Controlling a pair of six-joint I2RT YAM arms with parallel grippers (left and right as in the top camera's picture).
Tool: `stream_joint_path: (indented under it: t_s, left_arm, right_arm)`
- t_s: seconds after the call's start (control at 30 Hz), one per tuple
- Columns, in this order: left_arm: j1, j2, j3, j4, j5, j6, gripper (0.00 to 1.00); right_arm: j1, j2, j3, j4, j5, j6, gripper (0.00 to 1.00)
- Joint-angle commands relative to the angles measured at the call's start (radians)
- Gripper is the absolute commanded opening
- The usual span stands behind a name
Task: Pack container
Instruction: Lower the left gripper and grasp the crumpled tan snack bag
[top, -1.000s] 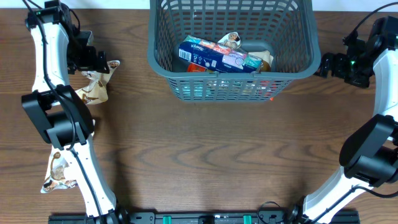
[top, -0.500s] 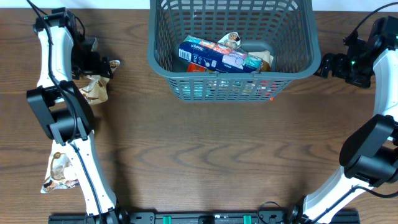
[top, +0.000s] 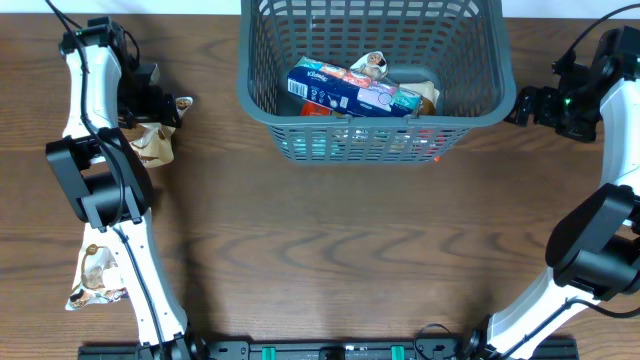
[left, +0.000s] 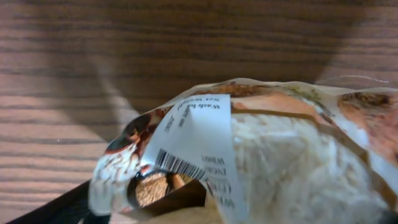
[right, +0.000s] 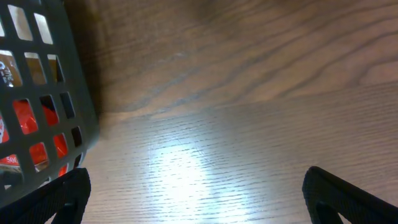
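Overhead, container (top: 300, 121): top centre of the frame, with a blue pack (top: 330, 90) inside.
Overhead, left gripper (top: 165, 104): upper left, well apart from the container, at a snack packet (top: 152, 146).
Overhead, right gripper (top: 522, 104): just beside the container's right rim.
Left wrist, snack packet (left: 261, 162): fills the lower right of the frame; whether the fingers grip it cannot be told.
Right wrist, right gripper (right: 196, 193): fingers spread, nothing between them; container (right: 43, 93) wall at the left edge.

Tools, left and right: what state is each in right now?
Left tool: closing on a snack packet.
Right tool: open, holding nothing.
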Motion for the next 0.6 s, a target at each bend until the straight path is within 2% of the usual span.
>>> stream_joint_path:
  t_s: [0.0, 0.2, 0.37, 0.57]
  left_arm:
    - [-0.001, 0.017, -0.058, 0.008, -0.005, 0.003, 0.77]
    - [-0.002, 0.017, -0.165, 0.020, -0.004, 0.002, 0.52]
    - [-0.004, 0.010, -0.171, -0.021, -0.004, 0.002, 0.26]
    - [-0.027, -0.058, -0.156, -0.066, -0.003, 0.002, 0.12]
  right_arm:
    - [0.012, -0.002, 0.006, -0.008, 0.027, -0.016, 0.99]
    - [0.012, -0.016, 0.007, -0.008, 0.036, -0.018, 0.99]
    - [0.012, -0.027, 0.007, -0.005, 0.036, -0.018, 0.99]
    - [0.012, -0.033, 0.007, -0.005, 0.036, -0.018, 0.99]
